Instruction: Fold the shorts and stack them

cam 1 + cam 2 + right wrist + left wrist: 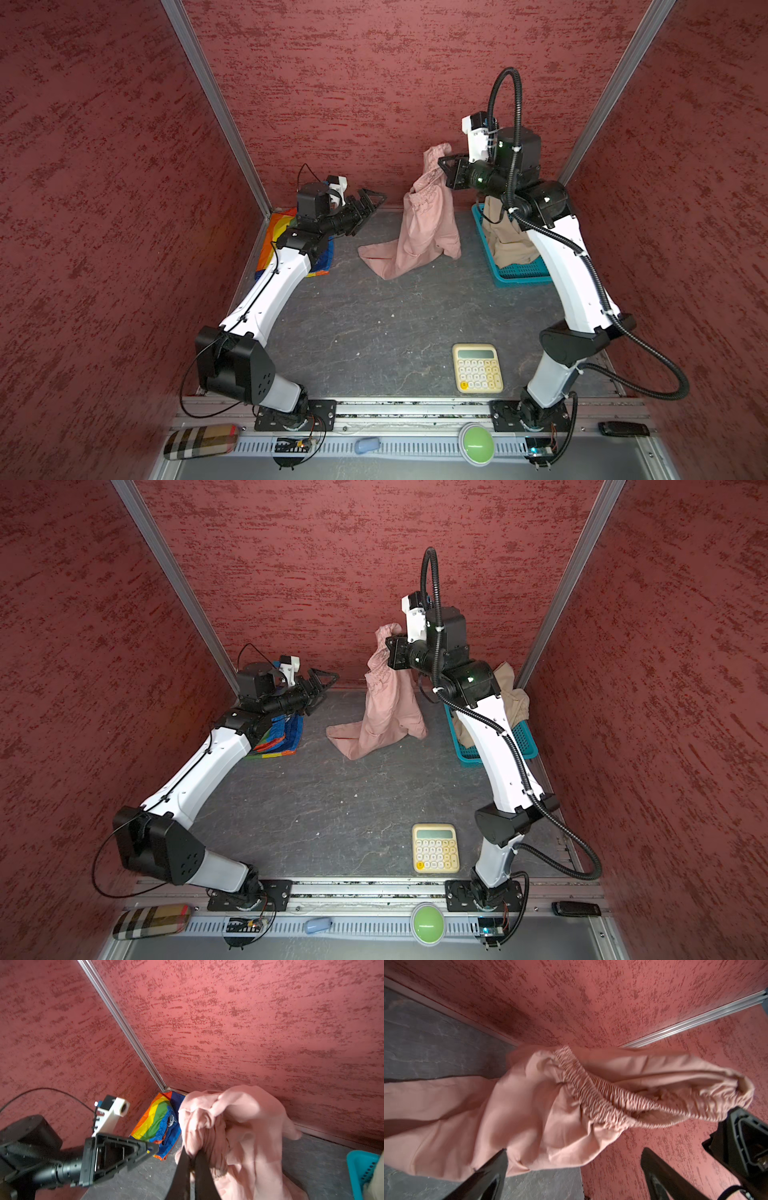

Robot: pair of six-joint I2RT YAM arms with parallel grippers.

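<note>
I've got open grey table (374, 324) mid-cell. Walls crowd back + sides, calculator (478, 368) sits front R. R gripper (445, 168) is pinching the pink shorts (424, 224) near the waistband: top lifted, legs trailing on the table. L gripper (370, 200) is spread wide, just left of them, apart. Rainbow shorts (272, 239) lie in the back-L corner, beige shorts (505, 245) in the basket (519, 276).

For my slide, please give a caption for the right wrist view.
Right gripper shut on the pink shorts; left gripper alongside, rainbow shorts in the corner.
</note>
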